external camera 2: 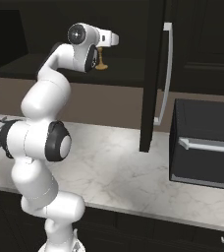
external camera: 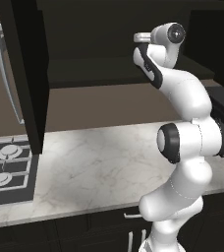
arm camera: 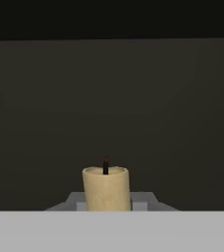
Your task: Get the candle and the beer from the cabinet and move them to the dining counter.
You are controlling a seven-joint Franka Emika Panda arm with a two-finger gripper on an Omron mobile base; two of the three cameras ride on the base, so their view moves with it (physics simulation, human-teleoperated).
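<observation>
The candle [arm camera: 106, 189], a tan cylinder with a dark wick, stands upright in the middle of the hand view, inside the dark cabinet [external camera: 94, 69]. My gripper [arm camera: 106, 204] is shut on the candle, a grey finger pad [arm camera: 142, 202] pressed against each side. From the right base, the candle's flared gold base [external camera 2: 101, 64] rests on the cabinet shelf just below my hand [external camera 2: 113, 38]. In the left base view the hand [external camera: 142, 37] reaches into the open cabinet. The beer and the dining counter are out of view.
The cabinet's open doors [external camera: 25, 74] [external camera 2: 152, 74] hang over the marble counter [external camera: 99, 162] on both sides of the arm, one with a long silver handle [external camera 2: 166, 74]. A gas hob [external camera: 6, 170] lies at the left. A black appliance [external camera 2: 207, 142] stands at the right.
</observation>
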